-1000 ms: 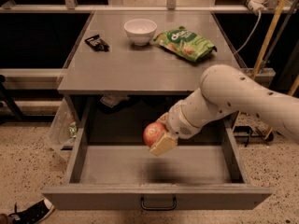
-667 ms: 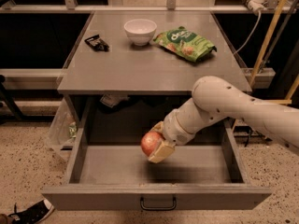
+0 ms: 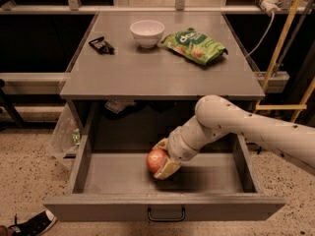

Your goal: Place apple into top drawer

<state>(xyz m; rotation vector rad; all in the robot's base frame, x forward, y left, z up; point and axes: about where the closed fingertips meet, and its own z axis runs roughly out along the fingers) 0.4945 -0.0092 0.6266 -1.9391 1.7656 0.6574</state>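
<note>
The apple (image 3: pixel 155 160) is round, reddish with paler patches. My gripper (image 3: pixel 161 160) is opening around it, its pale fingers (image 3: pixel 167 168) at the apple's right side. The apple is low inside the open top drawer (image 3: pixel 123 173), near the middle of the drawer floor; whether the apple touches the floor I cannot tell. The drawer is wide, grey and shallow, pulled fully out, with a small dark handle (image 3: pixel 166 214) on its front. My white arm (image 3: pixel 246 127) reaches in from the right.
On the grey cabinet top (image 3: pixel 147 68) stand a white bowl (image 3: pixel 147 32), a green snack bag (image 3: pixel 195 44) and a small dark packet (image 3: pixel 101 44). A plastic bag (image 3: pixel 64 132) hangs at the cabinet's left. A shoe (image 3: pixel 29 224) lies on the floor, bottom left.
My gripper has moved down and slightly left with the apple, lowering it deeper into the open drawer. The drawer and the things on top have not moved.
</note>
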